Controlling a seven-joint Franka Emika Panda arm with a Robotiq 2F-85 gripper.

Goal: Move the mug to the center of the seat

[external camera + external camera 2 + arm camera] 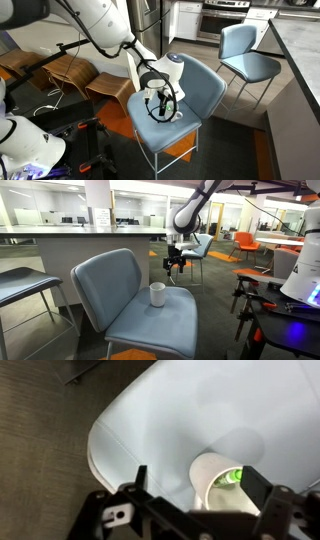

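The wrist view shows green inside the mug (pixel 214 484).

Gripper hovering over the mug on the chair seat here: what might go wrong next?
1. In the wrist view the mug sits off-centre between the open fingers, nearer one of them. A straight descent of the gripper might clip the rim and tip it.
2. The seat is padded and its edge shows near the mug in the wrist view, so a knocked mug could roll off onto the floor.
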